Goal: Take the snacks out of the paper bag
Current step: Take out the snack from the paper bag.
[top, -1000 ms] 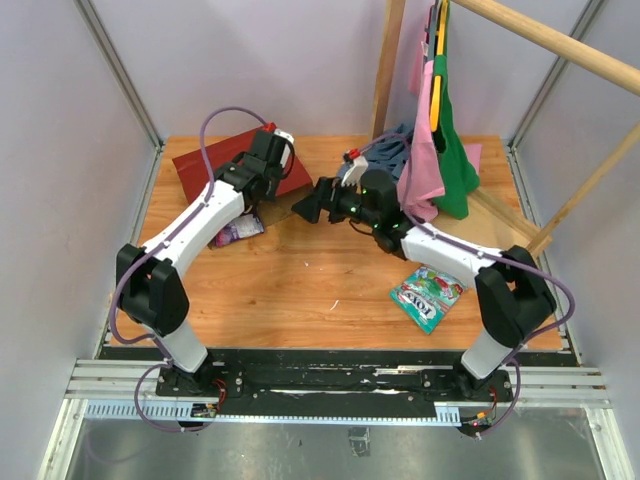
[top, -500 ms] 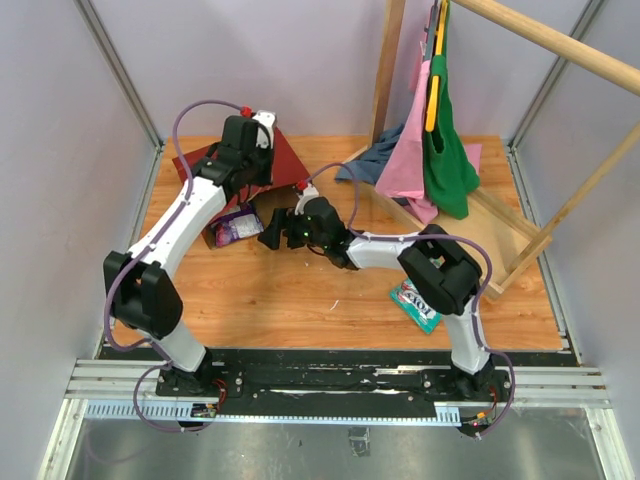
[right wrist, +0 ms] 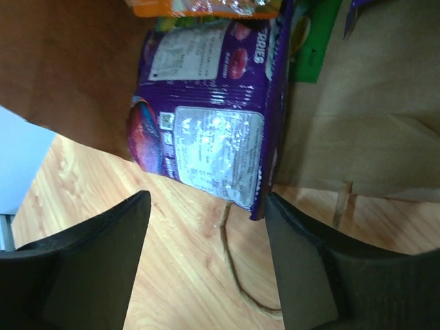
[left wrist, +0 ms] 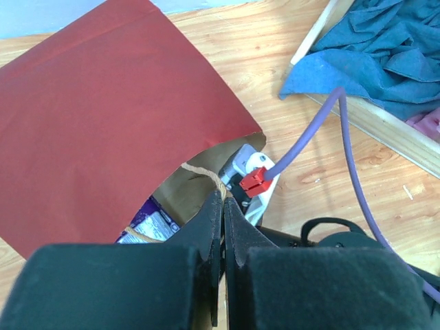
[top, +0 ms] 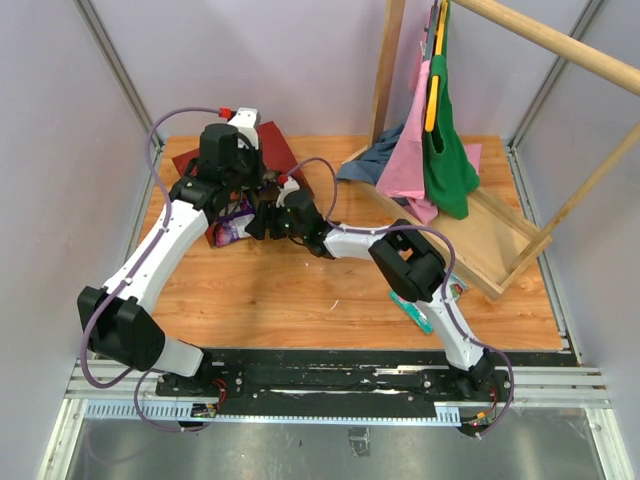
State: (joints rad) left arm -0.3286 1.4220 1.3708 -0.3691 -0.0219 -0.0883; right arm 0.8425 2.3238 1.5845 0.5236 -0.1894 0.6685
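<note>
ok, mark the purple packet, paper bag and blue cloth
purple packet (right wrist: pixel 206 117): right wrist view, middle of its printed face.
paper bag (left wrist: pixel 103 117): left wrist view, dark red outer side.
blue cloth (left wrist: pixel 385 48): left wrist view, crumpled middle.

Your paper bag (top: pixel 272 148) lies at the far left of the surface (top: pixel 300 290), mouth toward you, with a packet (top: pixel 232 228) partly out of it. A second packet (top: pixel 415 308) lies near right. The wooden frame (top: pixel 505 262) sits far right, with garments (top: pixel 440 160) hanging above it.

Orange packet (right wrist: pixel 206 7) — cropped (top edge), lettering illegible
</note>
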